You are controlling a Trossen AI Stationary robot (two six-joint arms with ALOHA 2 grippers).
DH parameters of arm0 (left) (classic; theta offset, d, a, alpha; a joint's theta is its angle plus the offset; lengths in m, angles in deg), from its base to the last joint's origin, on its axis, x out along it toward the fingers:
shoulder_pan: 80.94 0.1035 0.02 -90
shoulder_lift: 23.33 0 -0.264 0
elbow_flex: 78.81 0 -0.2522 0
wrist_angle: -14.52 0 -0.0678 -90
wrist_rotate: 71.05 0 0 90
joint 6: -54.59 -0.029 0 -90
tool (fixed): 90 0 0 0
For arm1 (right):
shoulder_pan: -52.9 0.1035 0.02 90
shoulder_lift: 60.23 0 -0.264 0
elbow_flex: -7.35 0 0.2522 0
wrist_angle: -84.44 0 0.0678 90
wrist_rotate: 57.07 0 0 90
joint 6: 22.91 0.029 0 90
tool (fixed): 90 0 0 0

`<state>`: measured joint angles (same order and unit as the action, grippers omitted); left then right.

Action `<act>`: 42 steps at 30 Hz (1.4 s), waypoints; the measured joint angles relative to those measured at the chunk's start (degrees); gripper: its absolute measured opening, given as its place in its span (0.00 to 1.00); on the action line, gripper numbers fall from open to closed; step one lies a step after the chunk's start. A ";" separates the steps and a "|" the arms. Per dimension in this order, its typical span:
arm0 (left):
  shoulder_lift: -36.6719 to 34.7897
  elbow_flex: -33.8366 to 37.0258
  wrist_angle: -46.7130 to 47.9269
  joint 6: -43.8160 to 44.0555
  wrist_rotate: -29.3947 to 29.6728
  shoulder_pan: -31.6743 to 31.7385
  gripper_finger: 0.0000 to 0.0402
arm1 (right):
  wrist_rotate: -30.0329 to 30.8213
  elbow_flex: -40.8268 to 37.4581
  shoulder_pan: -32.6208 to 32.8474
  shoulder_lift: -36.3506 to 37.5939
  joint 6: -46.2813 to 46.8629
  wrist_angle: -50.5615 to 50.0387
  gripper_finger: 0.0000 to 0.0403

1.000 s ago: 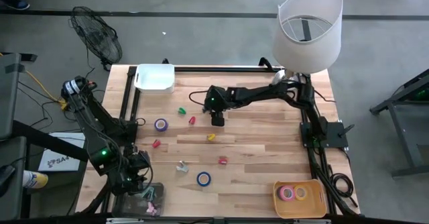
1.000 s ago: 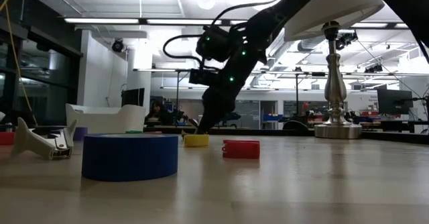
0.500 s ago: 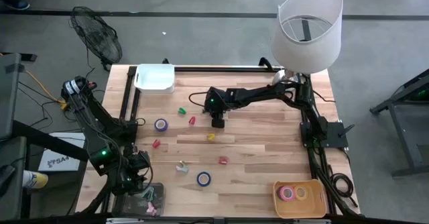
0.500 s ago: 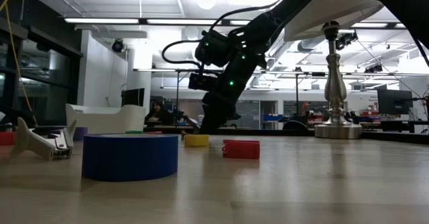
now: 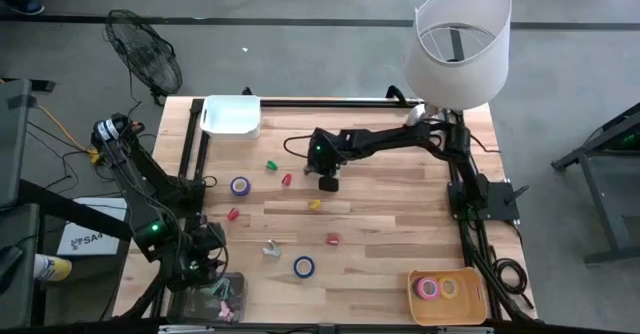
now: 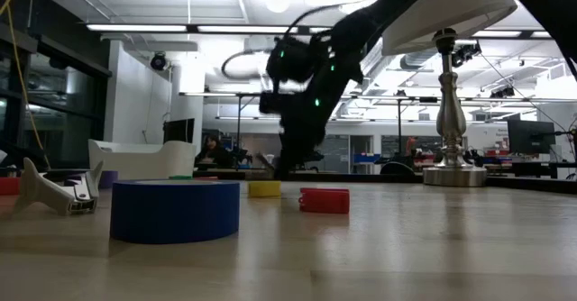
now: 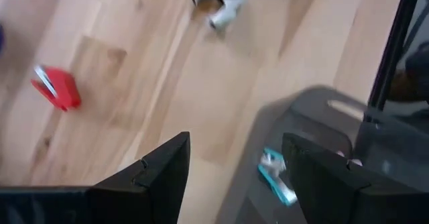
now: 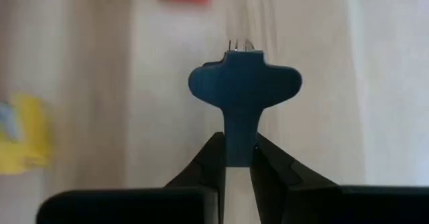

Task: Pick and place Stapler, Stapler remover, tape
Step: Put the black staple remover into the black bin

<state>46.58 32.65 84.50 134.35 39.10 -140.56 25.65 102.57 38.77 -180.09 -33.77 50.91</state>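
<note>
My right gripper point(image 5: 327, 184) is at the table's far middle, shut on a blue staple remover point(image 8: 244, 90). On the table lie a blue tape roll point(image 5: 304, 266), a purple tape roll point(image 5: 240, 185), a pale staple remover point(image 5: 271, 248) and several small staplers, among them a yellow one point(image 5: 315, 204) and a red one point(image 5: 333, 239). My left gripper point(image 7: 234, 177) hangs open at the near left, above the edge of a dark tray point(image 7: 301, 157), and holds nothing. My right gripper pinches the blue staple remover's narrow stem point(image 8: 238, 147) between its two fingers. The remover's wide winged end and metal prongs point(image 8: 238, 46) stick out past the fingertips. The fingers slant down from the table's right. Whether the remover is clear of the table I cannot tell.
A white bin point(image 5: 232, 115) stands at the far left. A yellow tray point(image 5: 447, 294) at the near right holds two tape rolls. A lamp point(image 5: 460, 39) stands at the far right corner. The dark tray point(image 5: 222, 296) at the near left holds small items.
My right gripper has shut its fingers while staying at the same place on the table's far middle, and its wrist has tipped a little. My left arm has kept still.
</note>
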 joint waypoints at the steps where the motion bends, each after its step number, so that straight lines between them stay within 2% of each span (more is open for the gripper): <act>1: -0.11 0.00 0.06 0.00 1.30 0.00 0.58 | -0.56 0.01 0.00 1.10 -0.03 -0.51 0.09; 6: -1.36 0.00 0.10 -0.72 10.50 1.90 0.58 | -4.95 0.11 0.36 6.67 -1.13 -2.34 0.09; 10: -3.22 0.00 -1.02 -8.54 14.39 7.52 0.58 | -6.70 0.10 1.71 11.46 -2.64 -1.90 0.09; 19: -4.63 0.00 -13.84 -39.51 13.71 26.34 0.58 | -5.30 0.12 5.84 20.02 -3.62 0.77 0.09; 23: -4.63 0.00 -19.73 -49.85 12.94 32.49 0.58 | -3.62 0.12 7.34 23.21 -3.49 1.64 0.09; 28: -4.63 -0.01 -27.83 -60.54 12.93 38.28 0.58 | -3.44 0.12 8.68 26.75 -3.01 3.99 0.09; 36: -4.61 0.00 -47.95 -77.44 11.43 45.08 0.58 | -5.28 0.21 10.69 28.58 -1.04 9.10 0.09; 42: -4.61 -0.02 -54.54 -82.79 8.60 47.28 0.58 | -4.70 0.21 12.00 28.59 -0.80 10.71 0.09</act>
<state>41.97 32.63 29.96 51.57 47.70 -93.28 20.96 102.78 50.76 -151.50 -34.57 61.62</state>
